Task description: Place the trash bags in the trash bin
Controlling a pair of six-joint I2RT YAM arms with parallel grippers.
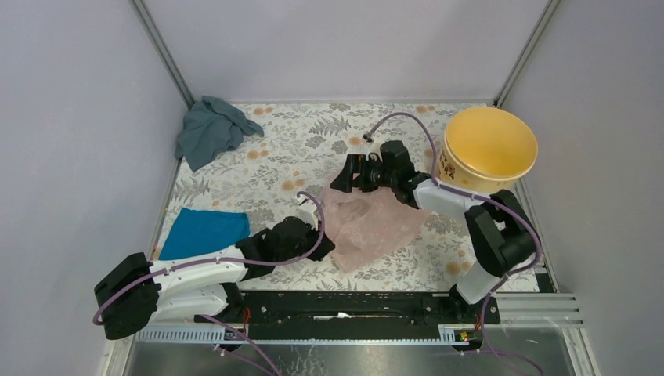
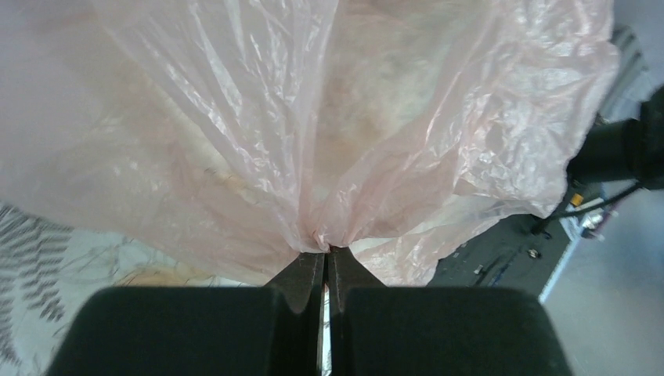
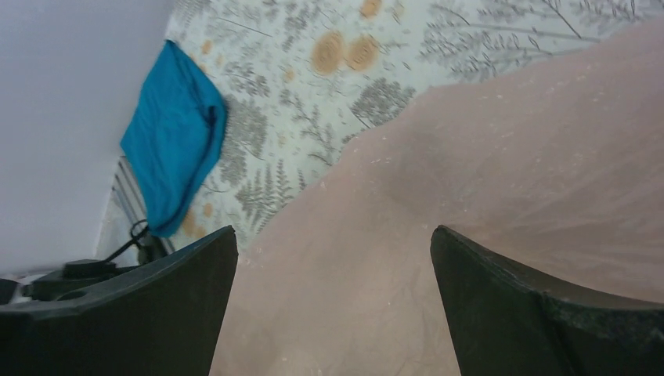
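Note:
The pale-pink trash bag [image 1: 372, 227] lies crumpled on the floral table, in the middle. My left gripper [image 1: 322, 237] is at its left edge and shut on a pinch of the film, seen gathered at the fingertips in the left wrist view [image 2: 327, 252], where the bag [image 2: 313, 117] spreads out ahead. My right gripper [image 1: 343, 177] is open and empty just above the bag's far edge; in the right wrist view [image 3: 333, 235] the bag [image 3: 485, 172] fills the space under the spread fingers. The trash bin [image 1: 489, 149], a yellow-orange bucket, stands upright at the back right.
A grey-blue cloth [image 1: 211, 129] lies bunched at the back left corner. A bright blue cloth [image 1: 202, 231] lies flat at the left, beside my left arm, and shows in the right wrist view [image 3: 176, 133]. Grey walls close in the table on three sides.

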